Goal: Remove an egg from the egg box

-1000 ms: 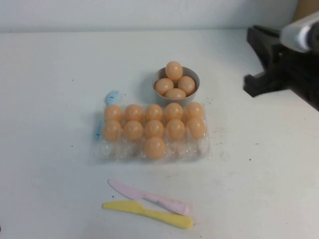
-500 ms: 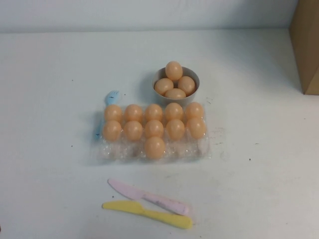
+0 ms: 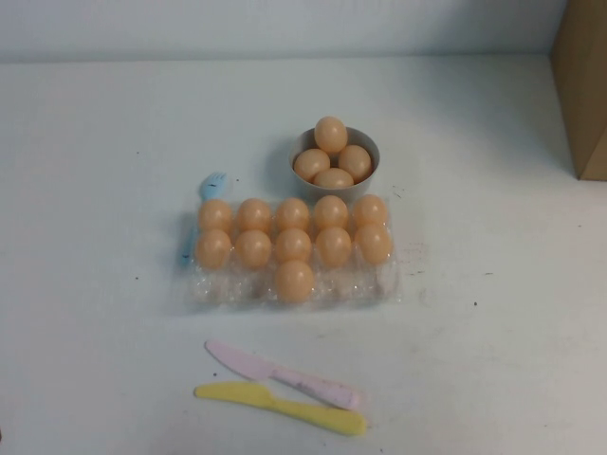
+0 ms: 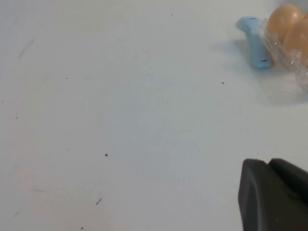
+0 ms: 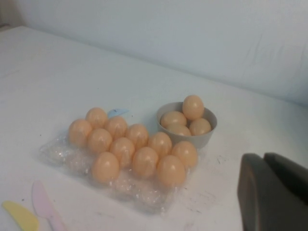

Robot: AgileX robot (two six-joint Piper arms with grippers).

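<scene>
The egg box (image 3: pixel 289 256), mid-surface, held eleven eggs; the lone near-row egg (image 3: pixel 294 281) sat centred. The bowl (image 3: pixel 365 142) held four. Only wrist views showed the left tool (image 4: pixel 274 195) and right tool (image 5: pixel 274 192), both closed.

Left hand (image 4: pixel 274 195) and right hand (image 5: pixel 274 192): matte black, rounded

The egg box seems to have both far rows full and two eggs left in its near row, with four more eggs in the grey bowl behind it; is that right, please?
Not quite: the egg box has only one egg in its near row, in the middle cup. The high view shows it. Both far rows are full, and the grey bowl behind holds four eggs. Neither gripper reaches the box.
</scene>
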